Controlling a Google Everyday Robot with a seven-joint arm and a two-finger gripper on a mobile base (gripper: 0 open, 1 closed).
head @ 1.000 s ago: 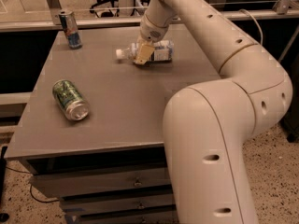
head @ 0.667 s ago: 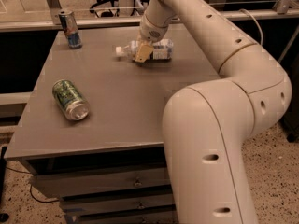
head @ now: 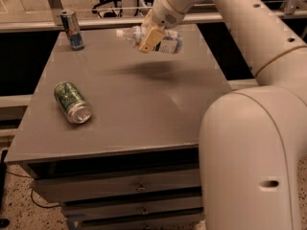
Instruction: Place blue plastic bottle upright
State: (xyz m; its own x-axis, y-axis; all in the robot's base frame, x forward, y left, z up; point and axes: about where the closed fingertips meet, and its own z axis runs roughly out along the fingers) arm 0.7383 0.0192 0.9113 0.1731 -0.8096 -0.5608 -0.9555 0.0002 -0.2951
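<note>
We note gripper (head: 151, 37) closed around blue plastic bottle (head: 171, 42), apparently clear of table (head: 144, 109), near horizontal, cap toward upright slim can (head: 72, 29). Green can (head: 73, 102) lying, 2 cans total.

Hand (head: 150, 35) gripping blue plastic bottle (head: 172, 42) sideways above table (head: 144, 107), green can (head: 72, 102) lying left

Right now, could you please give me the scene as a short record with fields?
gripper: above the far side of the table, jaws closed on the blue plastic bottle
blue plastic bottle: held in the air on its side, white cap pointing left, shadow on the table below
green can: lying on its side, front left
slim blue-and-silver can: upright, far left corner
task state: bottle not yet upright
</note>
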